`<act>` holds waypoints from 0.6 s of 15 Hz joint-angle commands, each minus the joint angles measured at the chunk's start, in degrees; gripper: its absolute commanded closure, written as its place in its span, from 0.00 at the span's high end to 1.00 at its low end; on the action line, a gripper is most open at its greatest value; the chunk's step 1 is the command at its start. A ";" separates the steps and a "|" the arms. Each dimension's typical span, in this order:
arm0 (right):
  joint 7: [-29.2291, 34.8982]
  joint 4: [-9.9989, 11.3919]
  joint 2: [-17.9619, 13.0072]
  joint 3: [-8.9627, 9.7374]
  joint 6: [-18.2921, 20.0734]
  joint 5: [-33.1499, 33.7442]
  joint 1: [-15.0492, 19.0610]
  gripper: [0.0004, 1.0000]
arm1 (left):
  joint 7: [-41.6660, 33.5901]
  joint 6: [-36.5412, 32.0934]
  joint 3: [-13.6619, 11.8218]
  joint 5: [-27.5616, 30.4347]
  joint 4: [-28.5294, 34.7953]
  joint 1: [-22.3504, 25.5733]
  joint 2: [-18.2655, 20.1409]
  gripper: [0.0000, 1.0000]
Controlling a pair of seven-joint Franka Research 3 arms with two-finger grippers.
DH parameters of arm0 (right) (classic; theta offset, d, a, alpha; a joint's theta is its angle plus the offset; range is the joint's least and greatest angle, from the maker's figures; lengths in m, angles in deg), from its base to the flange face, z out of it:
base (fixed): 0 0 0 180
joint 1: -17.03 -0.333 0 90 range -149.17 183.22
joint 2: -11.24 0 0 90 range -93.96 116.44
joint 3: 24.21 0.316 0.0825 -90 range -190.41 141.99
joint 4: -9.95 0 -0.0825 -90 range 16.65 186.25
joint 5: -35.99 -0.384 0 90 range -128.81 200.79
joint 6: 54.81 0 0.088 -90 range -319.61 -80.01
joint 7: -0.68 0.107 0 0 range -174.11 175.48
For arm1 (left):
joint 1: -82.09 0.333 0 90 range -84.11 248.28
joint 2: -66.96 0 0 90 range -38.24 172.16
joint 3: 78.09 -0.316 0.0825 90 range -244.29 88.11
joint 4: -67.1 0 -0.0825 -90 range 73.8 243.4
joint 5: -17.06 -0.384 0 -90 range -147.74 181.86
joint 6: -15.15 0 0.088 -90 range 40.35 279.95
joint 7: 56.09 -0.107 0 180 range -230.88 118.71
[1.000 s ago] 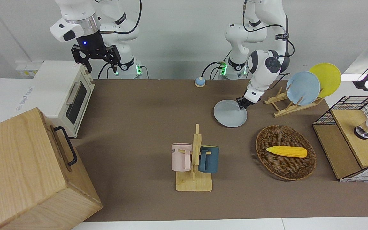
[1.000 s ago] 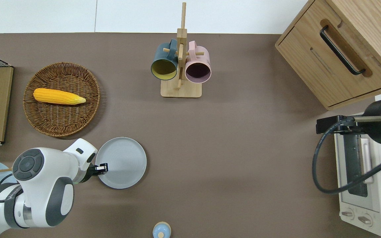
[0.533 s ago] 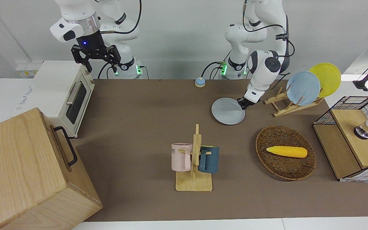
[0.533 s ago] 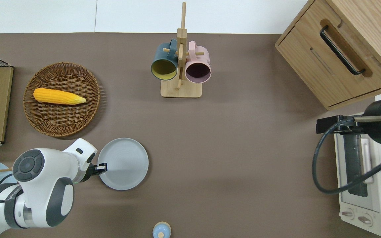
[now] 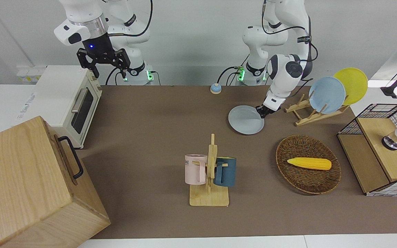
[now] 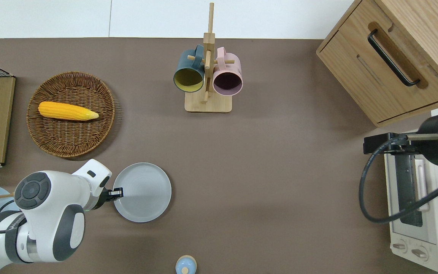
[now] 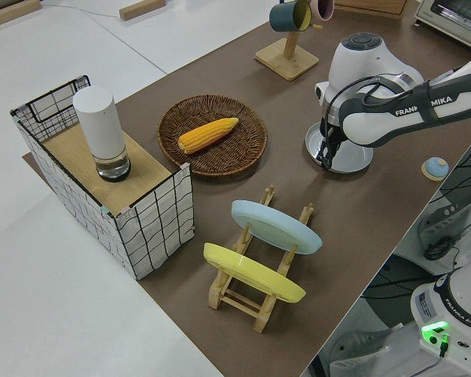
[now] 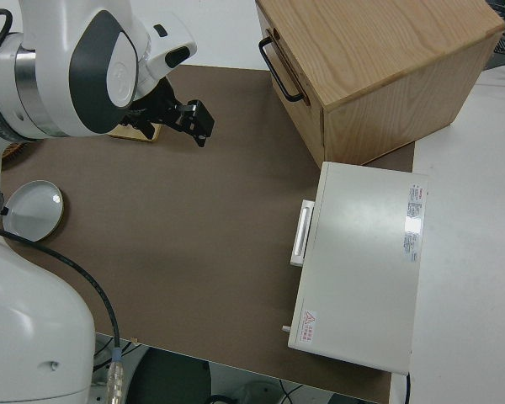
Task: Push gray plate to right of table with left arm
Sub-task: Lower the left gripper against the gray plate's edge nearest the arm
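The push was under way: the left end effector (image 6: pixel 118 193) sat low at the rim of the gray plate (image 6: pixel 143 192), on the edge turned toward the left arm's end of the table (image 6: pixel 280 171), and looked to be touching that rim, its fingers pressed together. The plate lay flat on the brown top, nearer to the robots than the wicker basket (image 6: pixel 70 114) and still well short of the right arm's end, so by my judgement most of the travel was left. The next move called for a steady, low sideways sweep toward the toaster oven (image 6: pixel 420 213), keeping contact near the middle of the rim so the round plate would not spin off and slip past the fingertip. The stretch of table in that direction lay open; the mug rack (image 6: pixel 207 76) with its pink and dark teal mugs stood farther from the robots than the plate's line, and the small blue knob (image 6: pixel 185 265) lay nearer to them, so neither seemed to block the way if the path held straight. The wooden cabinet (image 6: pixel 390 57) and the oven marked the limit at the right arm's end. The basket held a corn cob (image 6: pixel 67 110), and the dish rack (image 5: pixel 312 112) with a sky-blue plate (image 5: pixel 326 95) and a yellow plate (image 5: pixel 352 84) stood toward the left arm's end, away from the path. The right end effector (image 5: pixel 103 65) was parked, its fingers apart.
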 commanded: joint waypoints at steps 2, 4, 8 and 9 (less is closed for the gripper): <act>-0.18 -0.57 0.33 -0.27 0.65 0.02 -0.33 1.00 | 0.64 2.63 -0.03 -1.12 1.40 0.20 -0.66 0.00; -0.10 -0.57 0.33 -0.27 0.65 0.02 -0.33 1.00 | 0.72 2.89 0.05 -1.04 1.31 0.03 -0.83 0.00; -0.18 -0.57 0.33 -0.27 0.65 0.02 -0.33 1.00 | 2.04 3.86 0.23 -0.86 1.31 -1.20 -1.62 0.00; -0.10 -0.57 0.33 -0.27 0.65 0.02 -0.33 1.00 | 3.00 3.86 0.84 -0.86 1.22 -1.29 -1.89 0.00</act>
